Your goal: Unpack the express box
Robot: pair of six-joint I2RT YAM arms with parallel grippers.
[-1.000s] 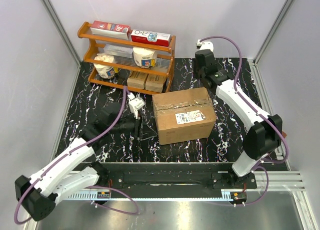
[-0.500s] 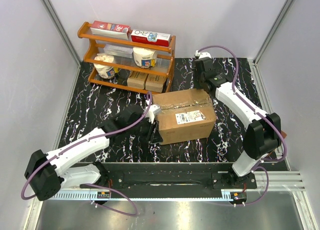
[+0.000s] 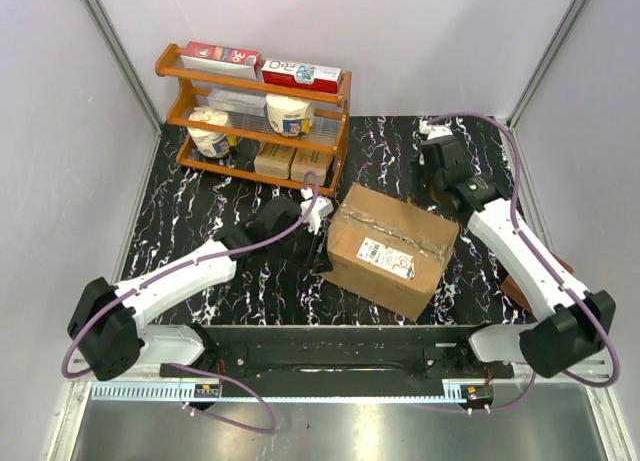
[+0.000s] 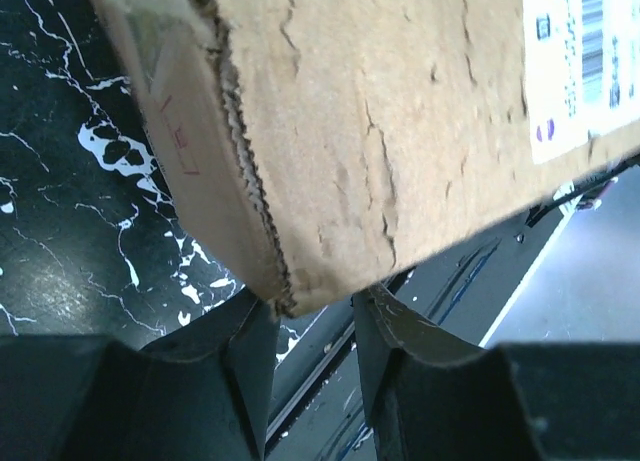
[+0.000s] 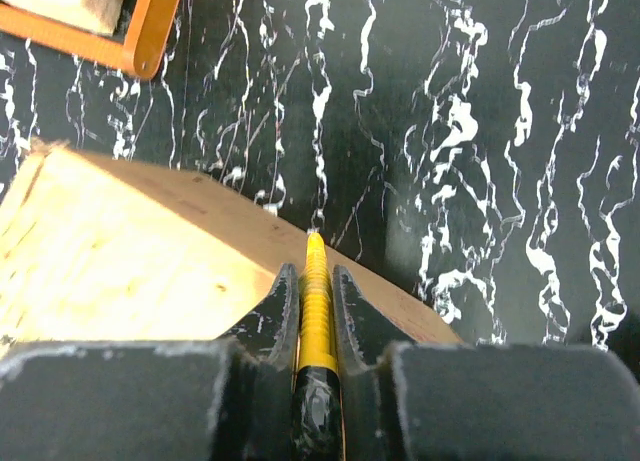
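Box (image 3: 390, 249) has swung round, corner just ahead of the half-open, empty left end effector (image 4: 310, 306). Right end effector (image 5: 315, 276) clamps a yellow tool (image 5: 317, 316), probably for slitting.

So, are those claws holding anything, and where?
Right claw pinches a yellow ridged tool by its shaft, tip protruding. Left claw straddles the express box's corner; grip unclear.

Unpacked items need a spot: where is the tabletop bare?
The table is bare on the left, between the shelf, the wall and the left arm, and at the back between shelf and right gripper. Crowded around the express box, with the left gripper at its corner.
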